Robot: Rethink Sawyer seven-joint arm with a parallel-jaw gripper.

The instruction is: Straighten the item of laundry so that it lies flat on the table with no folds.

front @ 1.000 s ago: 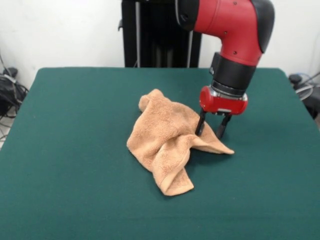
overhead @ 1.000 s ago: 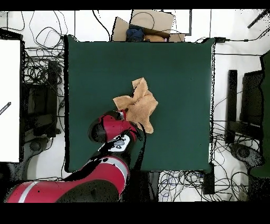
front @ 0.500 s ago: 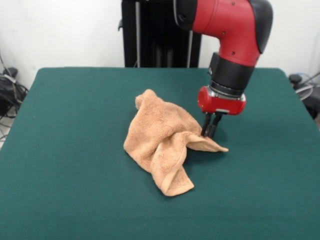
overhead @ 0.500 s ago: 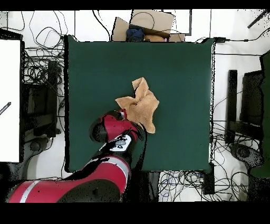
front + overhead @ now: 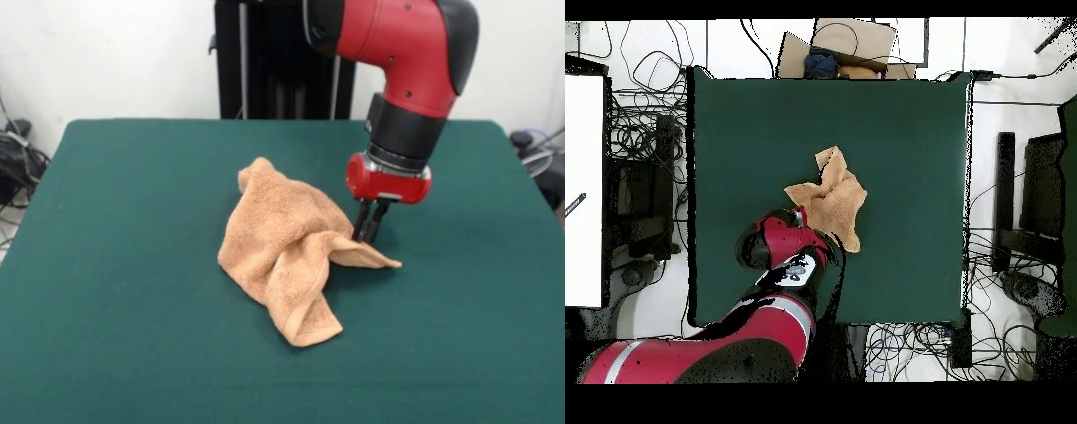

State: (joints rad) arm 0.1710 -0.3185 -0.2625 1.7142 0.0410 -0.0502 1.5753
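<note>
Towel [image 5: 287, 247] lies crumpled mid-table [image 5: 132, 265]; gripper [image 5: 370, 231] at its right edge.

Only the crumpled towel [image 5: 291, 252] occupies the desk [image 5: 132, 291] at centre frame; left, right and lower areas lie open.

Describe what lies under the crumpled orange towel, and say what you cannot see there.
The towel rests on the green table. The gripper is shut on its edge. Its folds cover their own lower layers and the tabletop beneath, so nothing else can be confirmed there.

Front cam low, overhead straight down; both share table [image 5: 132, 265]
</note>
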